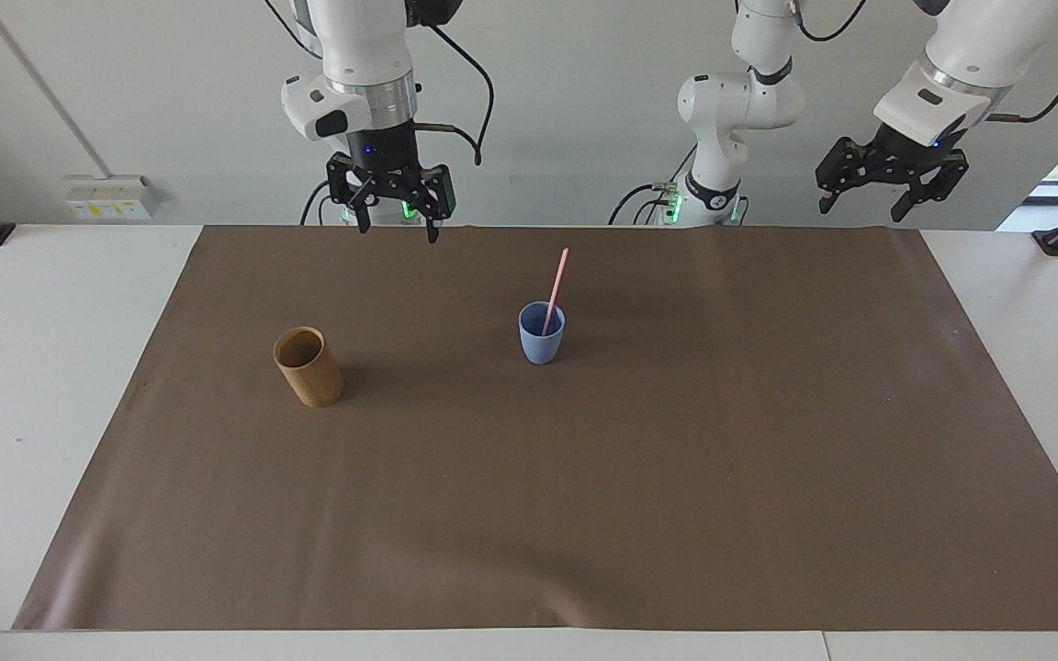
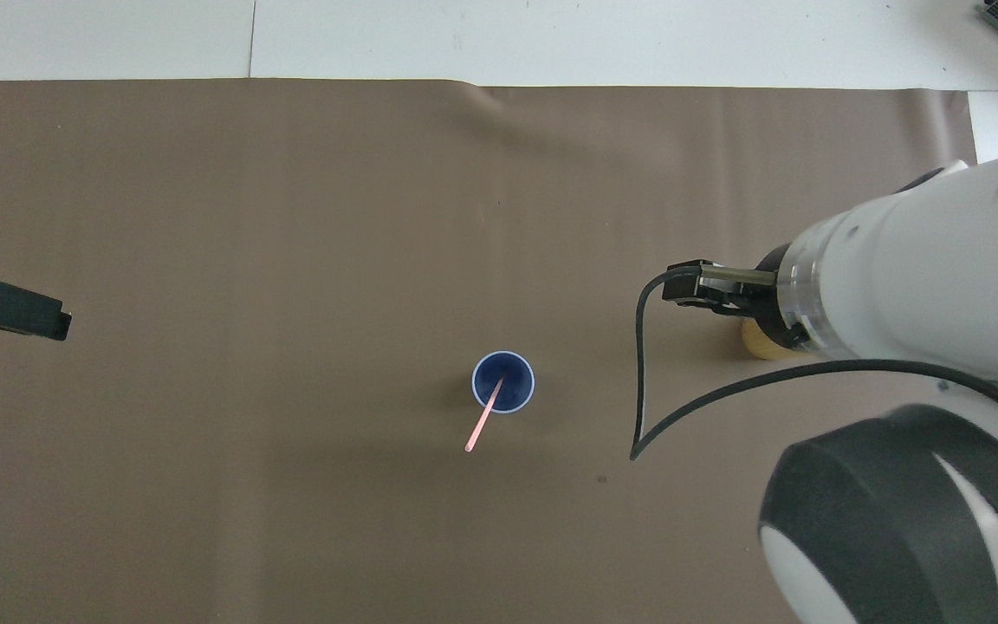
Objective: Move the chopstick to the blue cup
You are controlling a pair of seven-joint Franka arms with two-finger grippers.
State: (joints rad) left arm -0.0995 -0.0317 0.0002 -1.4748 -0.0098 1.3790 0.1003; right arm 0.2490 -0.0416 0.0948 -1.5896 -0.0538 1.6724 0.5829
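The blue cup (image 1: 541, 341) stands upright near the middle of the brown mat; it also shows in the overhead view (image 2: 503, 394). The pale-pink chopstick (image 1: 556, 283) stands in it, leaning on the rim toward the robots, its upper half sticking out (image 2: 480, 428). My right gripper (image 1: 397, 229) is open and empty, raised over the mat's edge by its own base, well apart from the cup. My left gripper (image 1: 862, 209) is open and empty, and waits high over the left arm's end of the table.
A tan-brown cylindrical cup (image 1: 309, 367) stands on the mat (image 1: 676, 459) toward the right arm's end, a little farther from the robots than the blue cup. In the overhead view the right arm covers most of it (image 2: 763, 345).
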